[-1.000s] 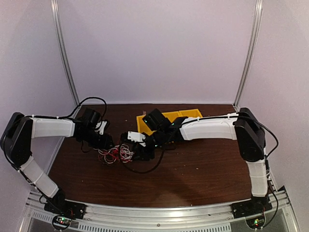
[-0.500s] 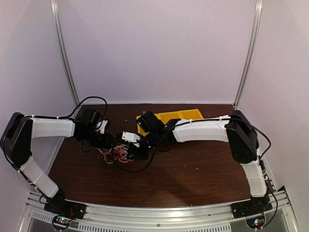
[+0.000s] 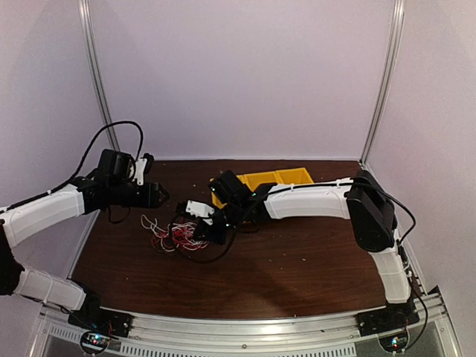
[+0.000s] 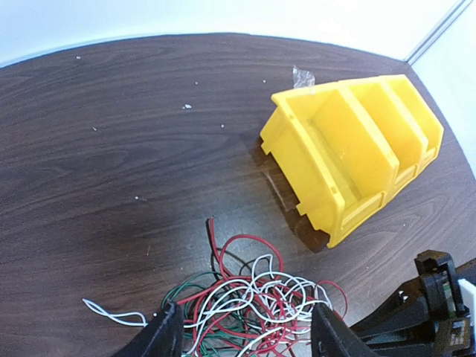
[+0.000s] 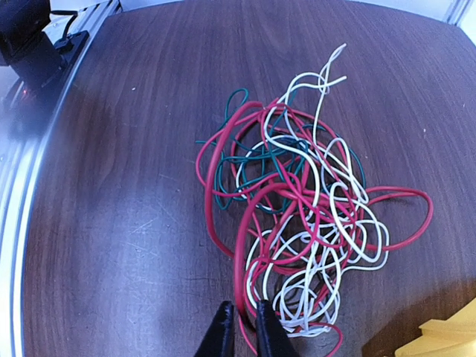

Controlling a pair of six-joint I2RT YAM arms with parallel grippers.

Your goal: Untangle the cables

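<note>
- Cables [image 3: 178, 234]: one tangle of thin wires in three colours, red, white and dark green. The single strands cannot be counted. It lies on the table, left of centre, between the two grippers and nearer than the bin. The loops are loose and rounded and cross one another many times. The white loops bunch at one side, and the green shows mostly underneath.
- Left gripper [image 4: 247, 343]: one. Its two dark fingers stand wide apart with nothing between them. It hangs above the table just left of the tangle, clear of the wires.
- Left arm [image 3: 44, 212]: one, in white shells with black joints. The forearm is lifted and angles to the right, and the wrist points toward the tangle.
- Right gripper [image 5: 242, 331]: one. Its fingers are drawn nearly together on a red strand at the edge of the tangle, low over the table.
- Right arm [image 3: 312, 201]: one. It stretches leftward across the table, with the forearm passing in front of the bin.
- Bin [image 4: 357, 149]: one, of smooth, glossy yellow plastic with straight walls. It has three compartments in a row and sits toward the far edge.
- Table [image 3: 297, 260]: one, with a dark brown wood-grain top that is matt and carries a few pale specks.
</note>
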